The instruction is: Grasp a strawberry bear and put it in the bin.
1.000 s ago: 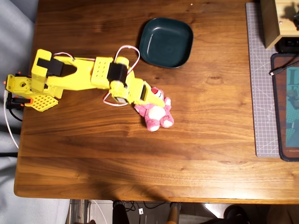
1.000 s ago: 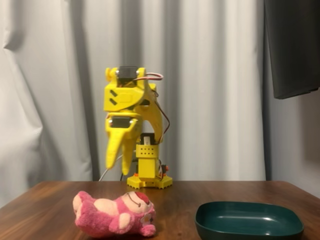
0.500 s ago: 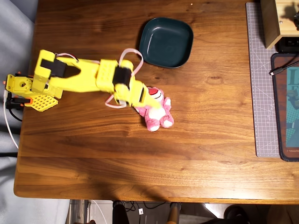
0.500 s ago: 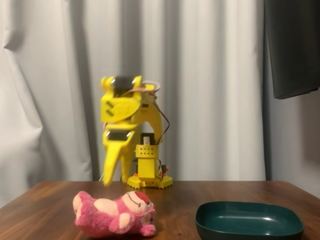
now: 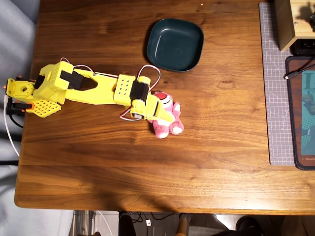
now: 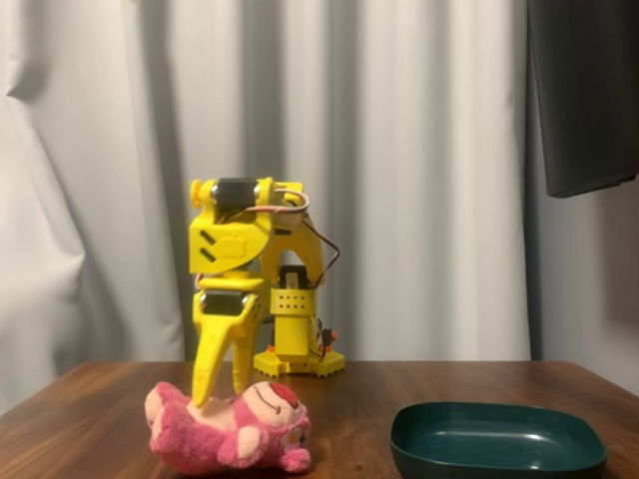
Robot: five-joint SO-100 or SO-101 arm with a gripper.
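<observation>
The strawberry bear lies on its back on the wooden table, pink with a red nose; in the fixed view it rests at the front left. My yellow gripper hangs right over it. In the fixed view the gripper points down with its fingers apart, their tips pressed into the bear's fur between leg and head. The bear is still on the table. The dark teal bin stands empty beyond the bear; in the fixed view it is to the bear's right.
The arm's base sits at the table's left edge. A grey cutting mat, a wooden box and a dark pad with a cable line the right side. White curtains hang behind.
</observation>
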